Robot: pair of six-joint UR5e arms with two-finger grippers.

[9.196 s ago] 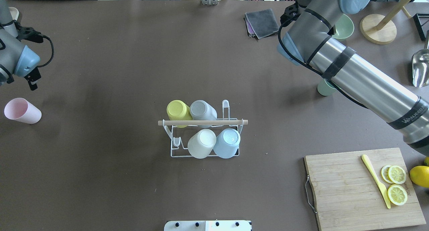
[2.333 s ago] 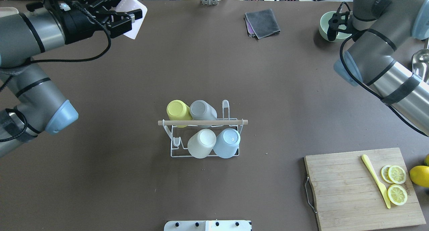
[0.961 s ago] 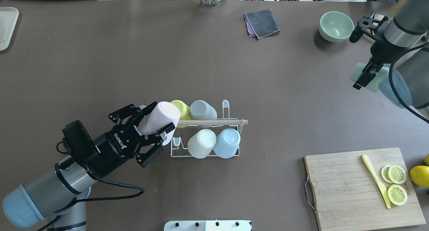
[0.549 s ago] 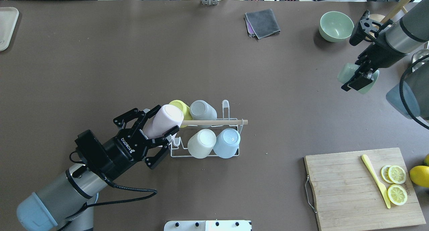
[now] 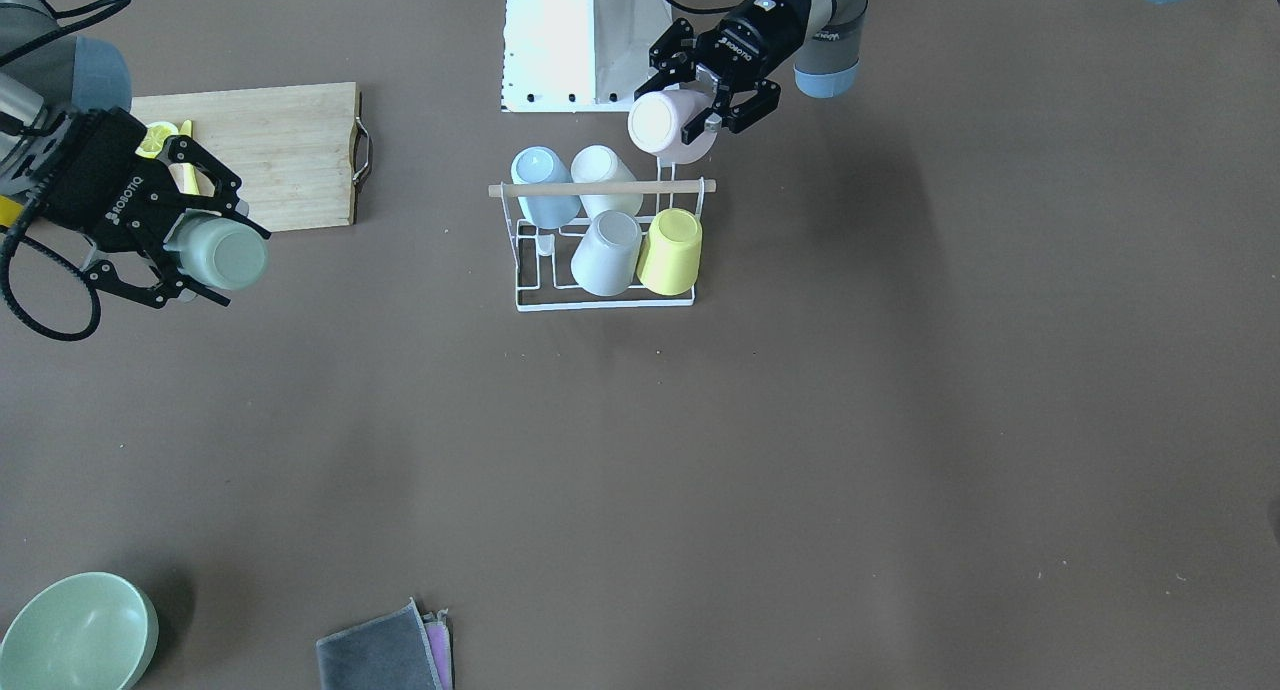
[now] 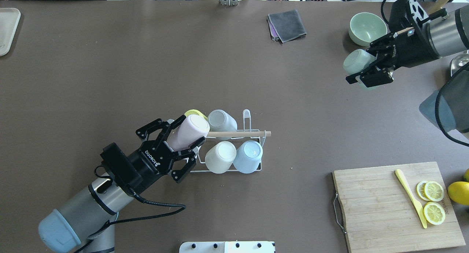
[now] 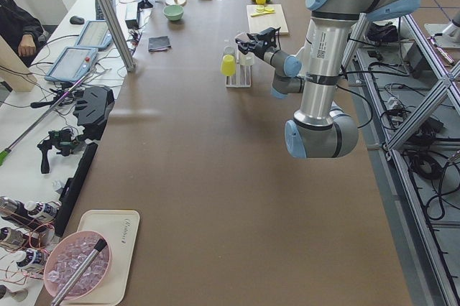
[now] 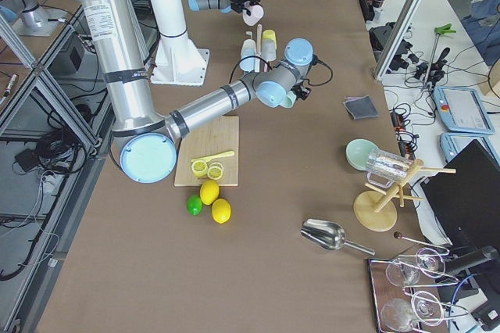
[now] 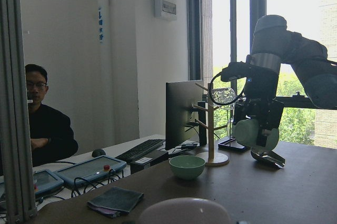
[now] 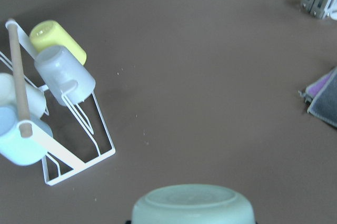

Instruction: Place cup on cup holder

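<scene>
The left jaws are closed around the pink cup [image 6: 190, 130]. The cup is tilted, base up, over the left end of the holder [image 6: 253, 134], and it is not yet on a peg. The right jaws grip a green cup [image 6: 354, 60] well off at the far right of the desk [image 6: 110, 62].

The likely slip is a bump. From overhead the pink cup overlaps the yellow cup [image 6: 191, 113] and the left tip of the rod. Coming down off-line could knock either one, or shove the light wire holder sideways. If the tilt doesn't match the free near-left peg [image 6: 192, 156], the cup could catch on it and hang crooked.

The front-facing view shows the yellow cup whole and the pink cup on the robot's side of the rod, which the overhead view hides. The left wrist view misses the holder entirely.
</scene>
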